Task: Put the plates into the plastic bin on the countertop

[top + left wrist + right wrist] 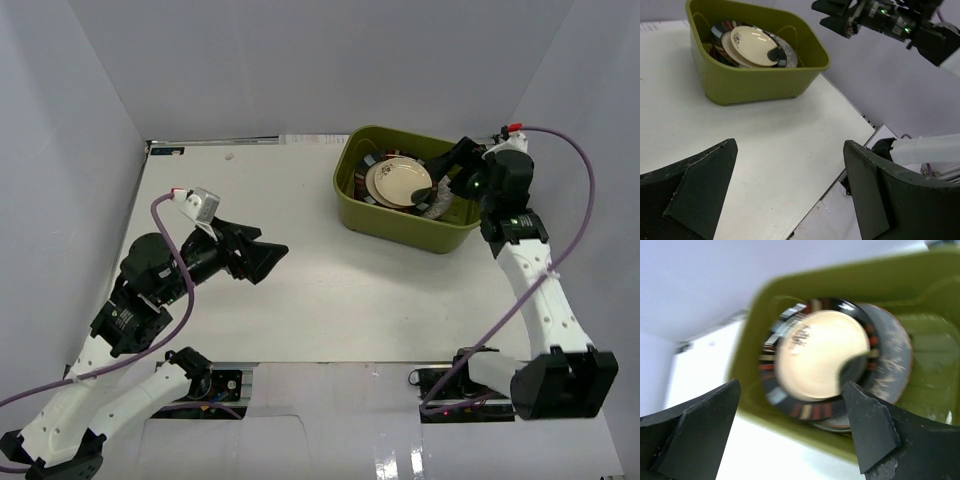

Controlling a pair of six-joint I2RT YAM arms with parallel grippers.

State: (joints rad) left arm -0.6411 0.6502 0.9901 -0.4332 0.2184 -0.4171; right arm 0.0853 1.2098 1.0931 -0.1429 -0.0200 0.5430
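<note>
A: What is seen nearest the arm bases?

B: The left gripper [266, 254] is held above the bench [320, 300], its jaws spread wide and nothing gripped.

A: And farther off?

B: One olive-green plastic bin [400, 228] is set at the far right of the bench. The plates [398, 182] are stacked inside it. Three can be told apart: a small cream plate [752, 44] on top, a black-rimmed plate [718, 33] beneath it and a grey plate [787, 56] to one side. Any others cannot be counted. The right gripper [790, 386] is poised over them, wide open and empty.
</note>
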